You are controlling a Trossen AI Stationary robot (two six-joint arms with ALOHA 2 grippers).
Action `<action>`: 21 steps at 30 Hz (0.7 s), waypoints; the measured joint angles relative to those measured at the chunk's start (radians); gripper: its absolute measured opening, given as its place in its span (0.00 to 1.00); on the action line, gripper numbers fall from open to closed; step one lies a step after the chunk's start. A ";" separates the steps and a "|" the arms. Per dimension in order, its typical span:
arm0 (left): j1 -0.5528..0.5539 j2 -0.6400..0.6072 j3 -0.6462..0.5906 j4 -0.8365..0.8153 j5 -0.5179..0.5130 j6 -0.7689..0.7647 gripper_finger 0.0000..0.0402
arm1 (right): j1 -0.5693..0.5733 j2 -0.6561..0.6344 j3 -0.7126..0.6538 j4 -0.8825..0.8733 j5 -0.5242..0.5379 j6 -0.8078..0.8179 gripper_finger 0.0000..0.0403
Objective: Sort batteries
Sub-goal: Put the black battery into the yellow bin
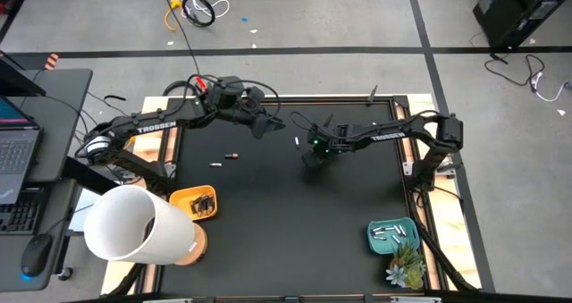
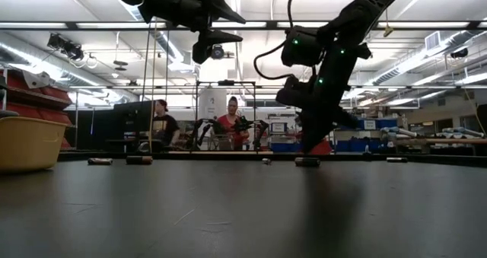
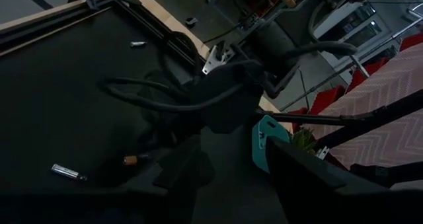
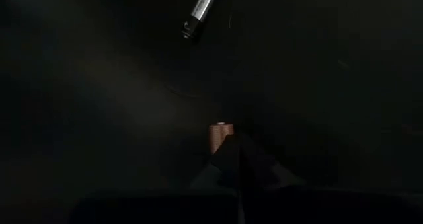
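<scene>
My right gripper (image 1: 315, 158) is down on the black table (image 1: 268, 214), near the middle and a bit toward 1 o'clock in the high view. Its fingers (image 4: 228, 159) are pressed together, and in the right wrist view a copper-tipped battery (image 4: 221, 134) pokes out right at their tips. The fingers are empty and it just lies on the table, but most of it is hidden behind them, so I can only see its end. Its long side seems to run straight out along the fingers.

A silver battery (image 4: 201, 11) lies apart from it on the table, tilted, farther out from my fingers.

The teal tray (image 1: 394, 236) with silver batteries sits at about 4 o'clock from my right gripper, near the table corner. The orange tray (image 1: 194, 202) sits at about 8 o'clock, much closer to my left arm. A copper-tipped one likely belongs in the orange tray, so that is a long reach across.

My left gripper (image 1: 262, 124) hangs up in the air at about 11 o'clock, with its fingers spread and nothing in them. Two more batteries (image 1: 223, 159) lie on the table below it, toward 7 o'clock.
</scene>
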 joint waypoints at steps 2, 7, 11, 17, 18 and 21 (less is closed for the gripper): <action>0.000 0.000 0.000 0.002 0.000 -0.001 0.46 | 0.000 -0.004 0.000 0.009 -0.018 -0.006 0.01; 0.000 0.000 0.000 0.004 0.000 -0.016 0.46 | 0.015 -0.033 0.001 0.014 -0.035 -0.014 0.00; 0.000 0.000 0.000 0.004 0.001 -0.018 0.46 | 0.015 -0.037 0.003 0.009 -0.159 -0.058 0.07; 0.000 0.000 0.000 0.010 0.001 -0.018 0.46 | 0.044 -0.036 0.039 -0.100 -0.271 -0.023 0.33; 0.000 0.000 0.000 0.010 0.001 -0.018 0.46 | 0.045 -0.036 0.057 -0.116 -0.268 -0.007 0.37; 0.000 0.000 0.000 0.010 0.001 -0.021 0.46 | 0.041 -0.036 0.105 -0.141 -0.216 0.000 0.45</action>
